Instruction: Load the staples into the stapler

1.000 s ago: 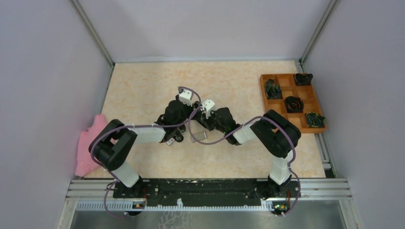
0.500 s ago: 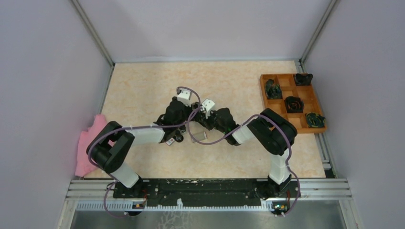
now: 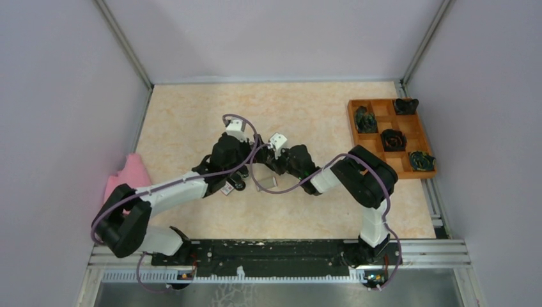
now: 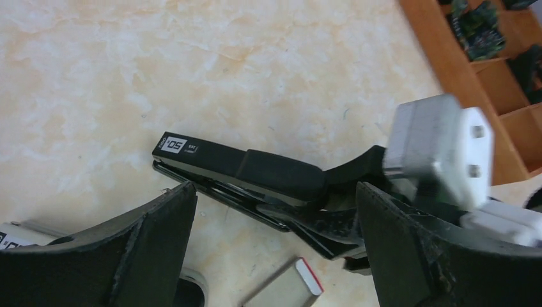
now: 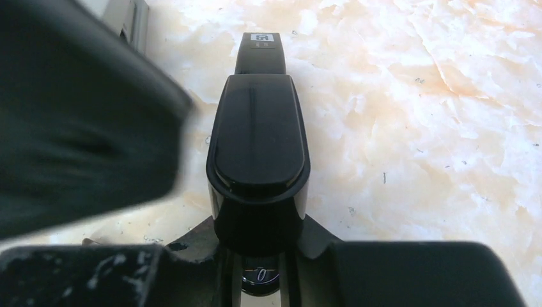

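Left wrist view showed the stapler [image 4: 255,173] lying shut on the surface [image 4: 192,64], my right hand [image 5: 259,272] clamped on its rear end and my left hand [image 4: 275,217] spread wide above its middle. I could not make out the staples, so I judged loading unconfirmed, perhaps not begun.

Long black stapler [image 4: 255,173] w/ a white label at its front tip lies flat on the beige marbled table [image 4: 255,64], top arm down over the base. Its rear end is pinched in the right claw [image 5: 255,272], front pointing away from it. A small flat silvery-grey rectangular block [image 3: 268,183], can't tell whether it's the staples, lies on the table just beside the stapler's rear half, on the side twd the arm bases, apart from it.
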